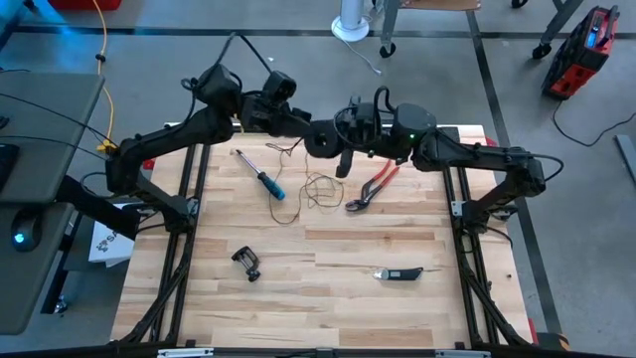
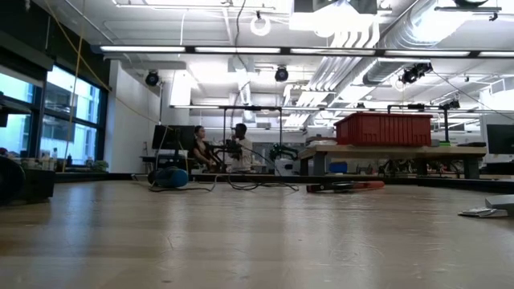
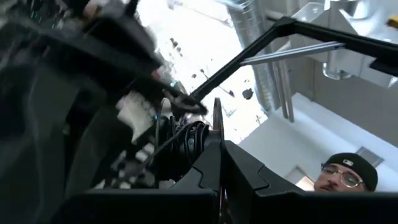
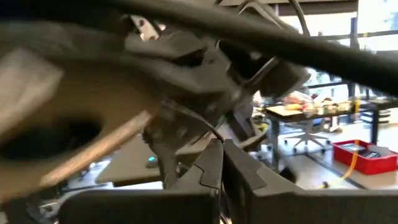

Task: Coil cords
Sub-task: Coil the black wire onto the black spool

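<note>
L gripper point(image 1: 320, 137) and R gripper point(image 1: 345, 149) both clenched, meeting above worktop point(image 1: 298, 298) back edge; cord point(image 1: 316, 189) loose beside red pliers point(image 1: 374, 187).

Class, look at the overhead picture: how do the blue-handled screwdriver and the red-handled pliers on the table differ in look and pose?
The screwdriver has a blue handle and a single straight shaft; the pliers have two red handles ending in metal jaws. The screwdriver lies left of the loose thin cord, under the left arm, while the pliers lie right of it, under the right arm. Their slants run opposite ways. Both lie flat on the wooden table, toward its far side.
</note>
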